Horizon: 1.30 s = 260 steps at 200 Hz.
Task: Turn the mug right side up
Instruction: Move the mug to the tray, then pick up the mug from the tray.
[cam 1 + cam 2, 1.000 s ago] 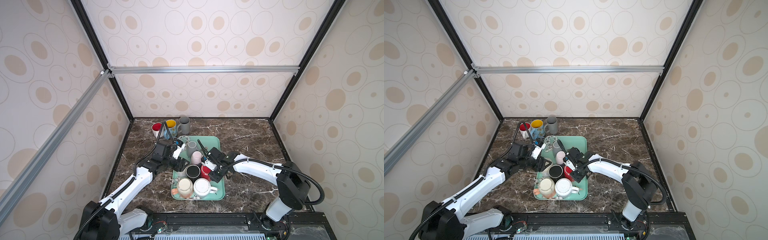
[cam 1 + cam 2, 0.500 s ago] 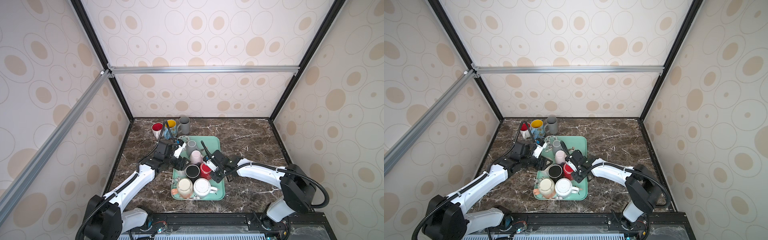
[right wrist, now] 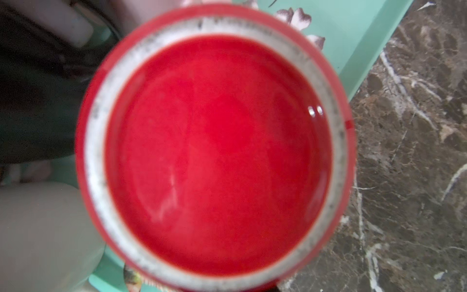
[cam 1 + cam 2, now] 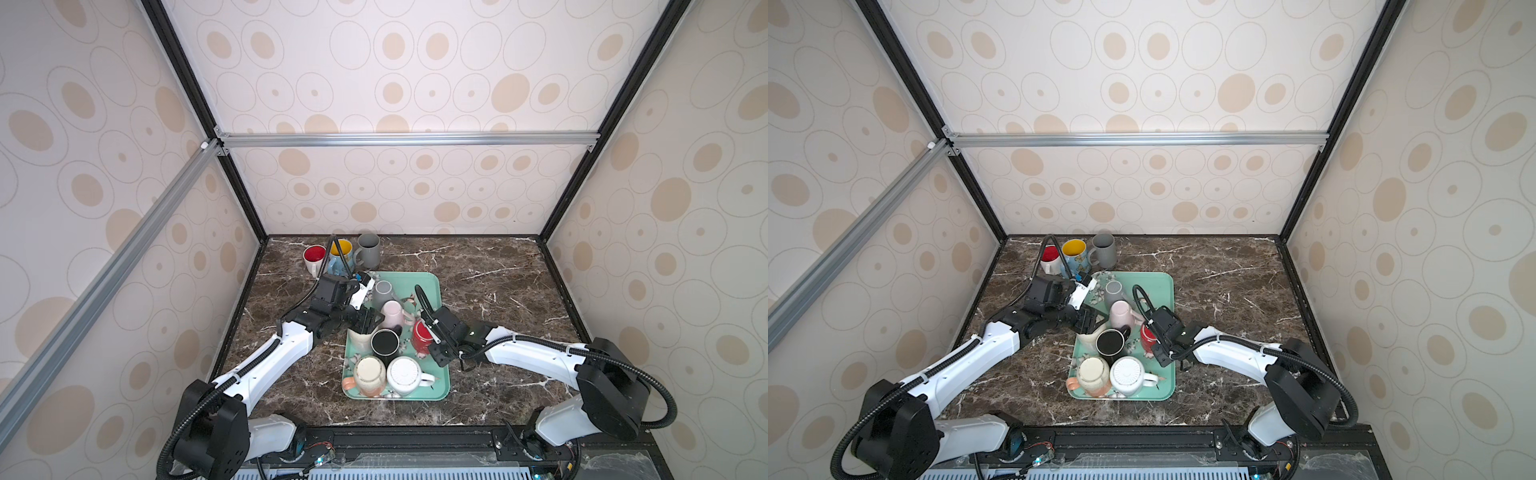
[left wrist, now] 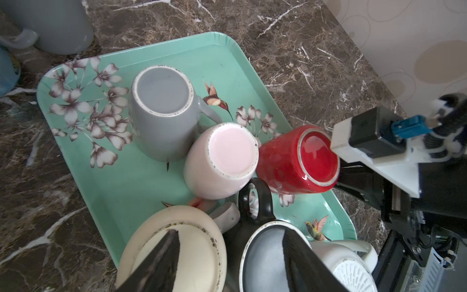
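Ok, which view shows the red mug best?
Left wrist: the red mug shows nearly whole, side and upturned base, on the tray beside the pink mug. Right wrist shows only its blurred base filling the frame. In both top views it is small and partly hidden by the right arm.

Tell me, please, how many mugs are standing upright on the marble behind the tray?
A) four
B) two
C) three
C: three mugs stand rim-up on the marble. They are a white mug with a red inside, a blue mug with a yellow inside and a grey mug. All three are beyond the far edge of the tray.
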Each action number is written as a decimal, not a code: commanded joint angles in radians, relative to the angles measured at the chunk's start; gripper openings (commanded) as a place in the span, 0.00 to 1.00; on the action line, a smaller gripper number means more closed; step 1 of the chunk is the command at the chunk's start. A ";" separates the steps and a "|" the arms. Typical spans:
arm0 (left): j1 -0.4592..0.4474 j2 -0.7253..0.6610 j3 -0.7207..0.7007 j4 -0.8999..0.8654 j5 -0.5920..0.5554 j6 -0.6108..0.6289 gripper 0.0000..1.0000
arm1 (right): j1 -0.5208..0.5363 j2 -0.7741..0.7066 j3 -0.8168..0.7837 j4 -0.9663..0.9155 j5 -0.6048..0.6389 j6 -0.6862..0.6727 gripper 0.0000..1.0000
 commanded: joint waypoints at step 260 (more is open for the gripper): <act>-0.001 -0.039 0.028 0.054 0.021 -0.053 0.67 | 0.002 0.022 0.114 0.104 0.103 0.093 0.03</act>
